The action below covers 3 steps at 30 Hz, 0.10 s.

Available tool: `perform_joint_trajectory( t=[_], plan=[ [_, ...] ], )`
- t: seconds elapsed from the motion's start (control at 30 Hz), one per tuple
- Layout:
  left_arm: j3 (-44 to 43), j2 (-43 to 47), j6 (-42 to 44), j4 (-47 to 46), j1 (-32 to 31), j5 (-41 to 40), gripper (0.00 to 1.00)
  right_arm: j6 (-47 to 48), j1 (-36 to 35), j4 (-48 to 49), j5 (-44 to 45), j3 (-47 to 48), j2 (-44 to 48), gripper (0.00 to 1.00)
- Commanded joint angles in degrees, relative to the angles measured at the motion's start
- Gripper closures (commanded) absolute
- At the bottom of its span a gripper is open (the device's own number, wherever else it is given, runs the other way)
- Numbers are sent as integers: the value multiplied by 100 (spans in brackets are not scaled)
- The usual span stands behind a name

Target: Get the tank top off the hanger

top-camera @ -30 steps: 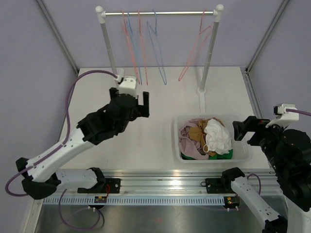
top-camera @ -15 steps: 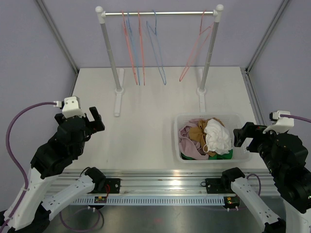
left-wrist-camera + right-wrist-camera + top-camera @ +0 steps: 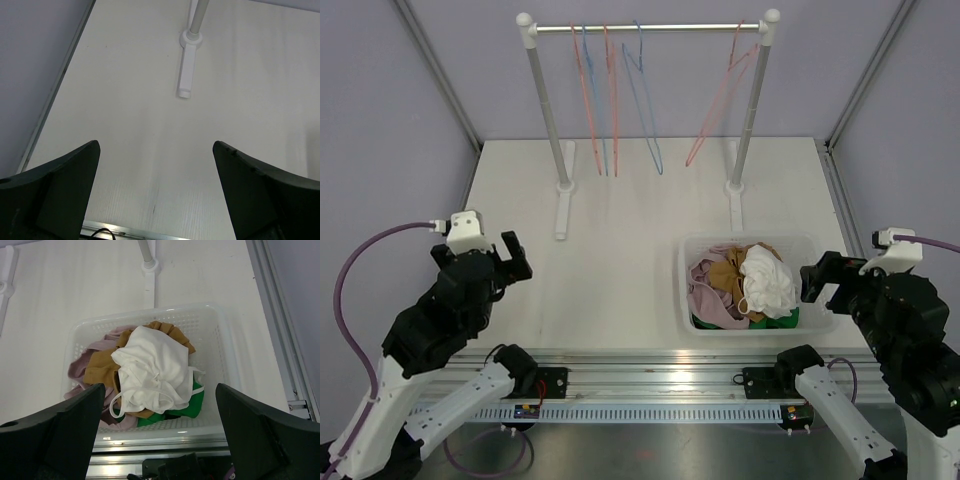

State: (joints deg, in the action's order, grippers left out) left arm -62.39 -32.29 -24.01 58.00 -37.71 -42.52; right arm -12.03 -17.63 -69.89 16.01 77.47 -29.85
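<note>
Tank top (image 3: 155,365), white, lies in basket (image 3: 222,340) at 4 o'clock on table (image 3: 620,250), off hangers (image 3: 610,100) at 12. L gripper (image 3: 156,145) wide, empty. R gripper (image 3: 160,386) wide, empty, over basket.

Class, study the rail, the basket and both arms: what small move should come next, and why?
Probably none beyond parking the arms. All the hangers on the rail hang bare, the white tank top lies on the pile in the basket, and the left gripper and right gripper are open, empty and near their bases. The task looks done.
</note>
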Motion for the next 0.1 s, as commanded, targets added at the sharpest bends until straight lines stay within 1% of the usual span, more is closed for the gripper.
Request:
perform_joint_trajectory(
  t=[0.0,0.07],
  plan=[
    [34,127,1,-298,18,-239,1,-45,-30,37,78,-30,14,1],
    [69,188,10,-324,18,-256,1,-36,-39,54,8,-30,5,0]
  ],
)
